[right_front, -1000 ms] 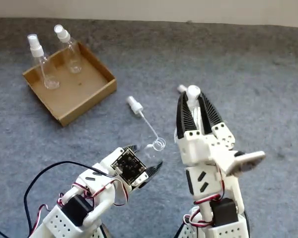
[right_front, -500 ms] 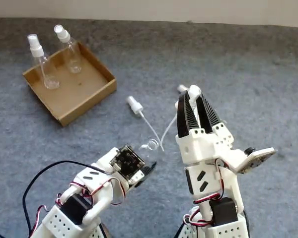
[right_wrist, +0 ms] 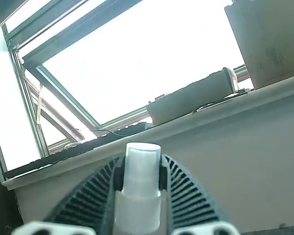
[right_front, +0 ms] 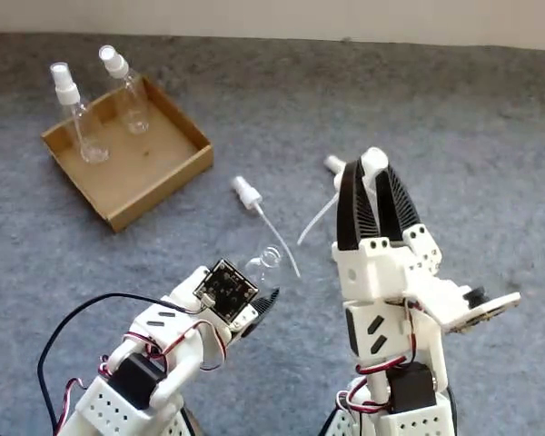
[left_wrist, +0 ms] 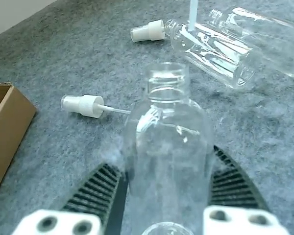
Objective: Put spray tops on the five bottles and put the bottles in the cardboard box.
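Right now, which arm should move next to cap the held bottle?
Right. Its jaws hold a spray top, its tube ending near the mouth of the open bottle; the left jaws just grip that bottle.

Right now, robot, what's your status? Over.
Left end effector shut on bottle. Right end effector shut on top. Two capped bottles in box. Loose top lying nearby.
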Motion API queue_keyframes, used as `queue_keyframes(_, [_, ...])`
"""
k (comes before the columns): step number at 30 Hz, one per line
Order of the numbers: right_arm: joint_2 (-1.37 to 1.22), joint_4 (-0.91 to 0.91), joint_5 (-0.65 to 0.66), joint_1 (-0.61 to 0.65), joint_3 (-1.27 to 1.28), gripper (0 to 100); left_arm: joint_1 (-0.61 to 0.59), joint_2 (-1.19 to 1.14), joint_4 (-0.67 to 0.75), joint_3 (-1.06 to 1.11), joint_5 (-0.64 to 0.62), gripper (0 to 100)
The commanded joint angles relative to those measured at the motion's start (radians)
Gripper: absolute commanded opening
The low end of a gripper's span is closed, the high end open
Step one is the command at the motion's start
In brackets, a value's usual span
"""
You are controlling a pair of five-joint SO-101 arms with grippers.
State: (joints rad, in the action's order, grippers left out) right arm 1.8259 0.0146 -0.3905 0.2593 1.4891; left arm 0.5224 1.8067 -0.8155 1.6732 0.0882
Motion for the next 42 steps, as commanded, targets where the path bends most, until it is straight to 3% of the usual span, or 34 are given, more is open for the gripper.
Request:
queue_keyframes(1, [0.012,0.028,-0.025,-0.015,-0.013,1.2,-0.007,0.012,0.002,0.022,0.009,5])
queue_keyframes(5, [0.012,0.028,-0.153,-0.021,-0.015,1.2,-0.007,0.012,0.002,0.022,0.009,5])
queue_keyframes(31, [0.012,0.028,-0.163,-0.013,-0.004,1.2,-0.005,0.013,0.071,0.022,0.008,5])
queue_keyframes(42, [0.012,0.027,-0.160,0.061,0.050,1.2,-0.005,0.013,0.094,0.022,0.009,5])
